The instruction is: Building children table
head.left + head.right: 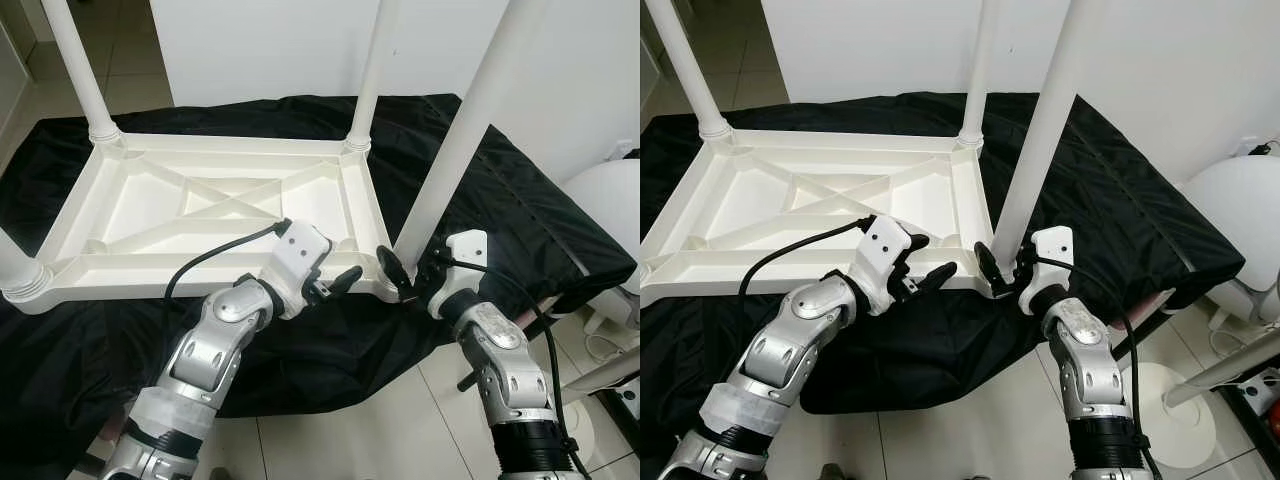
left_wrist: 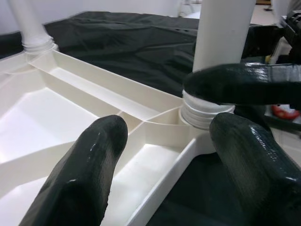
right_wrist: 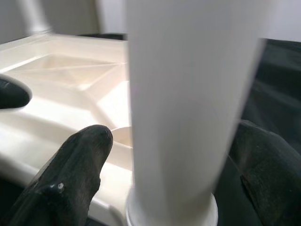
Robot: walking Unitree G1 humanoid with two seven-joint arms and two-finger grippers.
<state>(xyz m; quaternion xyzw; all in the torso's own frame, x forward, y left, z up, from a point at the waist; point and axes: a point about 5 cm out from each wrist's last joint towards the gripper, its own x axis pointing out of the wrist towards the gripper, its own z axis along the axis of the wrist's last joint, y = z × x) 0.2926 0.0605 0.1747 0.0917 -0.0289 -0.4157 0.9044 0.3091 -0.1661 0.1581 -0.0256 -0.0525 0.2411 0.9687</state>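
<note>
Right gripper (image 1: 405, 277): nearest the robot, at the near right corner of the upturned table. Its two black fingers (image 3: 77, 162) stand on either side of the white leg (image 1: 455, 150), low down by the collar. They straddle it; whether they press on it I cannot tell.
Left gripper (image 1: 335, 284): just beside the same corner, its fingers spread apart and holding nothing, one fingertip near the frame edge.
White leg: stands in the near right corner socket (image 2: 204, 110), leaning slightly rather than dead upright. It looks like a hollow plastic tube, so probably light, stiff and smooth. Smooth means slippery under rubber pads, so the best hold is likely low, just above the ribbed collar, where a push goes straight down into the socket.
Table top (image 1: 215, 200): lies face down on the black cloth (image 1: 500, 200), ribs and cross-braces up. Likely moulded plastic, light enough to slide on the cloth if pushed sideways. The rim beside the socket seems the place to steady it.
Near left leg (image 1: 15, 270): seated in its corner.
Far legs (image 1: 365, 80): two more stand upright in the far corners.
Beyond: white wall and tiled floor.
</note>
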